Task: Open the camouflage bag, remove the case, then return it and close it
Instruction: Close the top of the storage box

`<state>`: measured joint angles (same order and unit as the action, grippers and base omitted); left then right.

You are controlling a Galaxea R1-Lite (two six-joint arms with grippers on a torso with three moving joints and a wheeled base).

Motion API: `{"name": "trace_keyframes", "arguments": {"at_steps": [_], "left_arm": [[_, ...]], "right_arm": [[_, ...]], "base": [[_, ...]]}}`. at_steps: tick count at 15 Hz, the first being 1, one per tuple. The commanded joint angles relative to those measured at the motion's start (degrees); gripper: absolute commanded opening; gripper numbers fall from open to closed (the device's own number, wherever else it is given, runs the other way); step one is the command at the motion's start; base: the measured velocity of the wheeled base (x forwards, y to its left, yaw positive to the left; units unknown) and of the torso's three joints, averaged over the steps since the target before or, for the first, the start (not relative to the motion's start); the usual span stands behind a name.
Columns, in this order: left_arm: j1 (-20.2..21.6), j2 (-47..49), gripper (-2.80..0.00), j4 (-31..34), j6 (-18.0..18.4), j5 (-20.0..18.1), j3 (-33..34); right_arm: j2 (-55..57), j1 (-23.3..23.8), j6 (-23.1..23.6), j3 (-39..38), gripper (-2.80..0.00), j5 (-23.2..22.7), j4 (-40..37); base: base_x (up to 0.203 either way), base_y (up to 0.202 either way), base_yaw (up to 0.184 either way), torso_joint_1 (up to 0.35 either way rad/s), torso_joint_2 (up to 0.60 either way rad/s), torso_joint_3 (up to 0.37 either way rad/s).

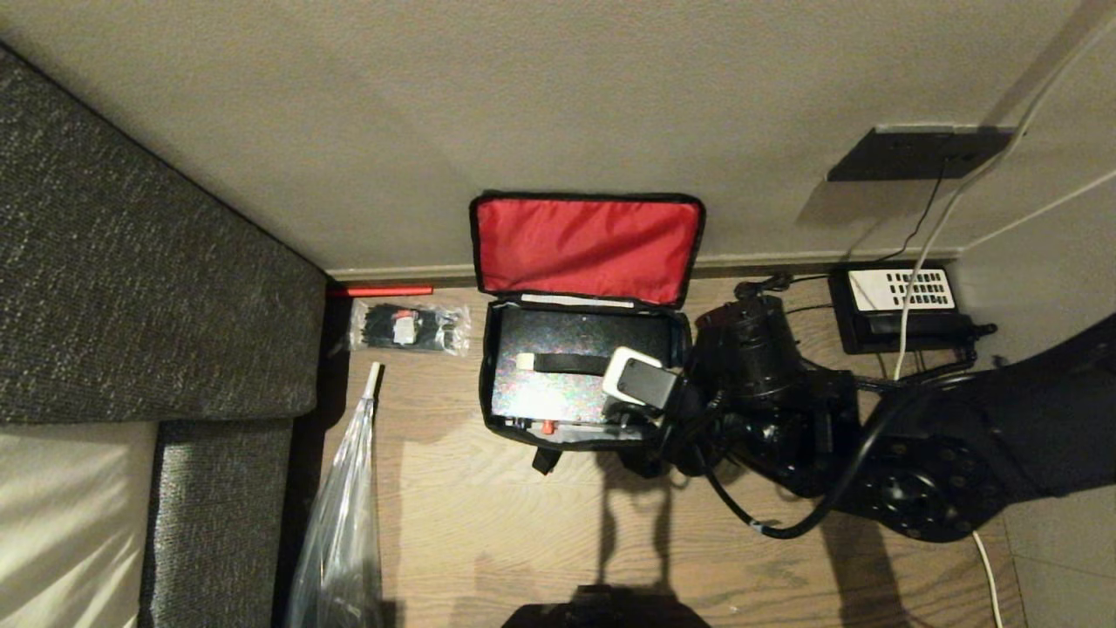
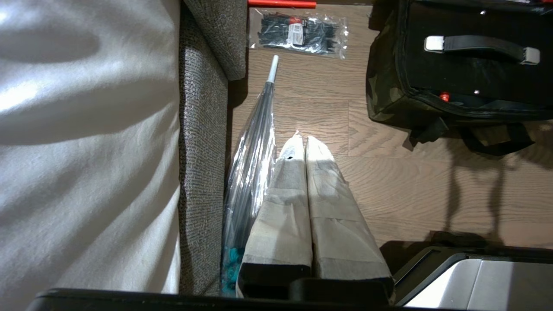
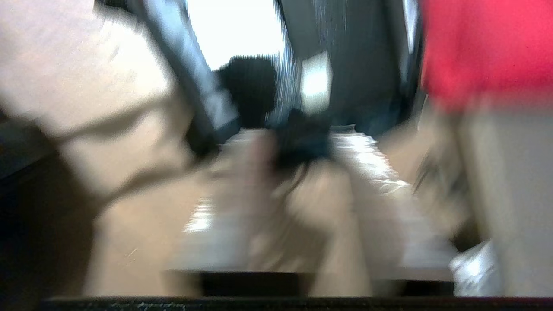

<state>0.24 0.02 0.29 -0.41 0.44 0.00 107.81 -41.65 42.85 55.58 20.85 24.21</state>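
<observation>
The camouflage bag (image 1: 506,427) stands open on the wood floor against the wall, its red-lined lid (image 1: 586,247) folded back upright. The black case (image 1: 558,388) lies inside it with its strap handle (image 1: 567,362) on top and a small red spot at the front edge. My right arm (image 1: 758,375) reaches in from the right, its wrist over the bag's right front corner. In the blurred right wrist view my right gripper (image 3: 300,142) has a dark shape at its tip. My left gripper (image 2: 304,138) hangs shut and empty beside the sofa, left of the bag (image 2: 382,90).
A grey sofa (image 1: 131,262) fills the left. Beside it lie a clear plastic umbrella (image 1: 344,515), a packet of black ties (image 1: 408,329) and a red stick (image 1: 381,290). A black telephone (image 1: 902,305) with cables sits at the right by the wall.
</observation>
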Motion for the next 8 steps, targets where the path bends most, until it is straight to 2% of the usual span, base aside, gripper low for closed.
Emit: {"name": "trace_keyframes", "arguments": {"at_steps": [1,3,5,7,8], "left_arm": [[0.02,-0.11,-2.8,-0.03,-0.03,0.0,0.18],[0.02,-0.11,-2.8,-0.03,-0.02,0.0,0.18],[0.02,-0.02,-2.8,-0.03,-0.02,0.0,0.18],[0.02,-0.1,-2.8,-0.03,-0.11,0.0,0.18],[0.02,-0.03,-2.8,-0.03,-0.06,0.0,0.18]], "right_arm": [[-12.75,0.13,-14.3,-4.86,-2.8,1.21,-10.12],[-20.87,0.2,-26.91,-10.21,-2.8,0.74,-17.84],[-27.53,0.84,-36.98,-15.73,-2.8,0.31,-22.75],[-33.8,2.63,-43.48,-18.2,-2.8,-0.48,-25.84],[-36.18,4.52,-50.74,-19.07,-2.8,-2.49,-25.55]], "base": [[0.0,0.0,0.0,0.0,0.0,0.0],[0.0,0.0,0.0,0.0,0.0,0.0],[0.0,0.0,0.0,0.0,0.0,0.0],[0.0,0.0,0.0,0.0,0.0,0.0],[0.0,0.0,0.0,0.0,0.0,0.0]]}}
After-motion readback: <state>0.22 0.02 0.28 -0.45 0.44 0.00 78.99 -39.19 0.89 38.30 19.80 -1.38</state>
